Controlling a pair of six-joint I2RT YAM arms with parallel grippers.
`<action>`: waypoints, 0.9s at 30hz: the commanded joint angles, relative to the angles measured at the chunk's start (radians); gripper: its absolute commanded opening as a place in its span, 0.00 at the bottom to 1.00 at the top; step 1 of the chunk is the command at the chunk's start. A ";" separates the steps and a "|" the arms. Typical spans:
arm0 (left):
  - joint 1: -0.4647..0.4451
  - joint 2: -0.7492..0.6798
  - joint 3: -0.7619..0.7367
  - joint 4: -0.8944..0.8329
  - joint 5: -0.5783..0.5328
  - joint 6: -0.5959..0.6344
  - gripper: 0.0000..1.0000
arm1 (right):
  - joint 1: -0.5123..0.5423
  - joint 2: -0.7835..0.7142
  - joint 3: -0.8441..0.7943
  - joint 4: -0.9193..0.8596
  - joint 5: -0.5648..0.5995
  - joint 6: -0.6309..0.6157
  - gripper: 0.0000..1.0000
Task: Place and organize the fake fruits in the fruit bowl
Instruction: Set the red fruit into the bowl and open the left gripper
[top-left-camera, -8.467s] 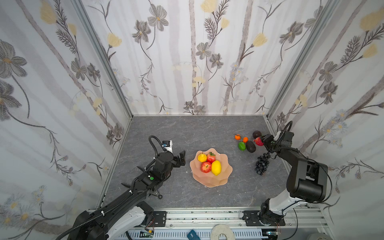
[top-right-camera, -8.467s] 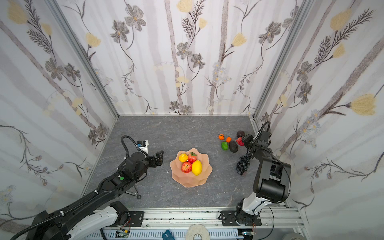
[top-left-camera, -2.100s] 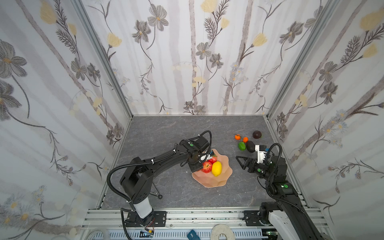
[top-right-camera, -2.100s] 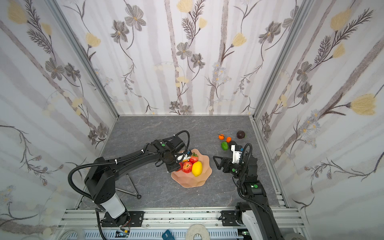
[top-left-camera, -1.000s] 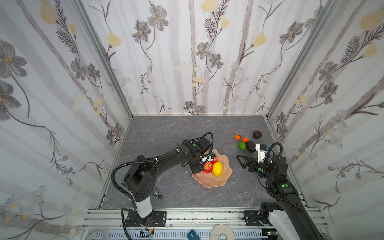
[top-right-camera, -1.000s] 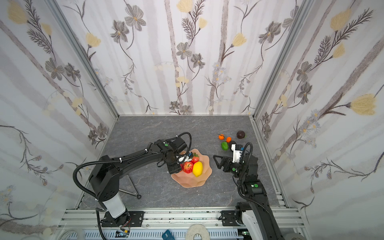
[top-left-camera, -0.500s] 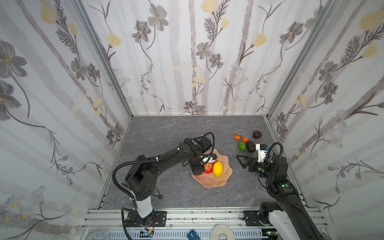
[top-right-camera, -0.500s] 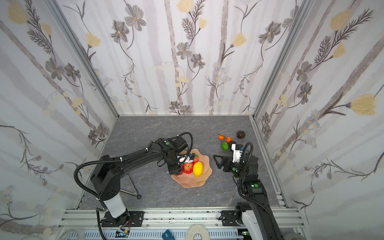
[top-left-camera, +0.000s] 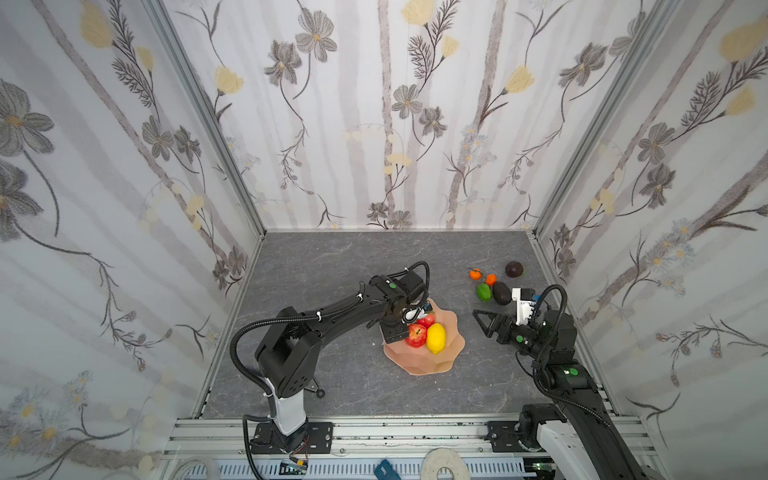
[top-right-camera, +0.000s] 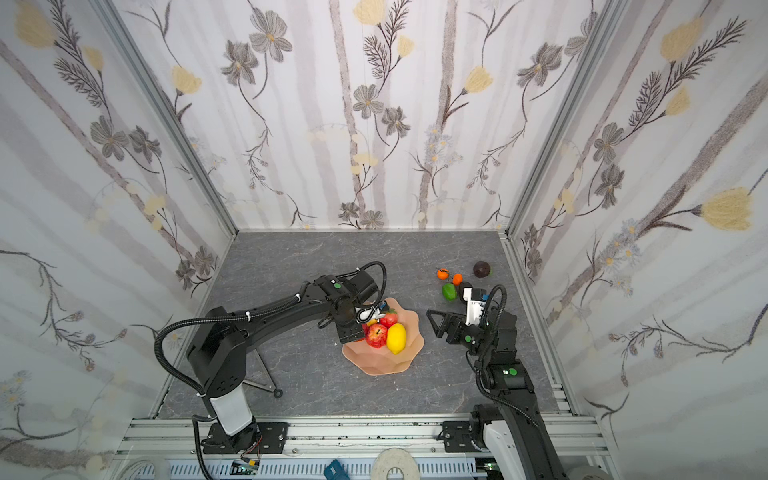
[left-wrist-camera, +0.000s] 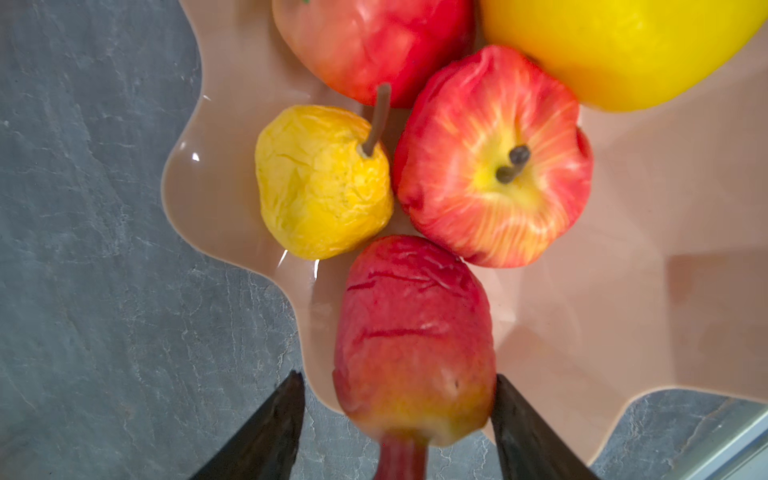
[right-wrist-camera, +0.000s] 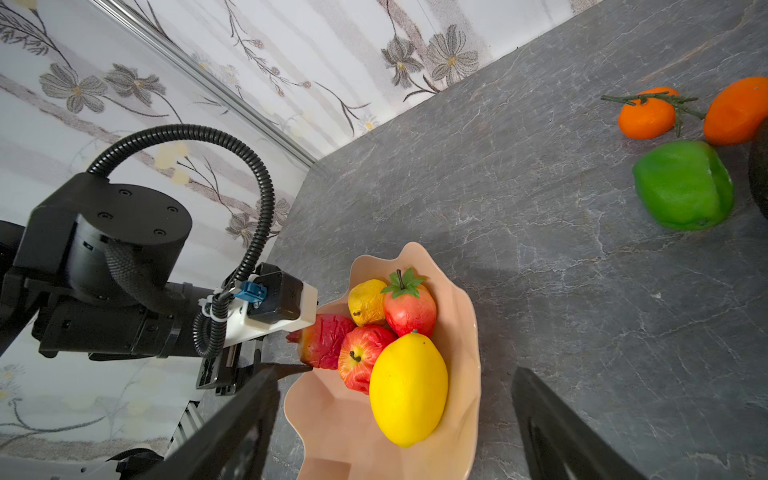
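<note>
One grey bench carries everything, walled in by flowered paper. The left gripper reaches over the left edge of the bowl with its jaws spread either side of a wrinkled red fruit. One jaw meets the fruit's side and the other stands clear with a gap, so the grasp is released and the fruit sits at the rim. The right gripper hovers over bare bench between the bowl and the loose fruits, jaws wide and empty. The pink scalloped bowl sits near the bench's middle. In it the lemon lies on the right, a striped apple lies stem-up just beside it, and a leafy apple lies behind. The small pear lies beside both apples. Loose at the right rear are one avocado, a rounder avocado nearer the wall, a lime just beside the first, and two oranges behind the lime.
</note>
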 joint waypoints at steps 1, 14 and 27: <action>0.001 -0.021 -0.011 0.008 0.003 0.017 0.72 | -0.001 -0.002 0.010 -0.005 -0.012 -0.004 0.88; -0.010 -0.028 -0.022 -0.017 0.037 0.011 0.75 | -0.002 0.002 0.020 -0.008 -0.009 -0.007 0.88; -0.027 -0.054 -0.026 -0.008 0.067 -0.015 0.79 | -0.002 0.013 0.040 -0.024 0.003 -0.027 0.96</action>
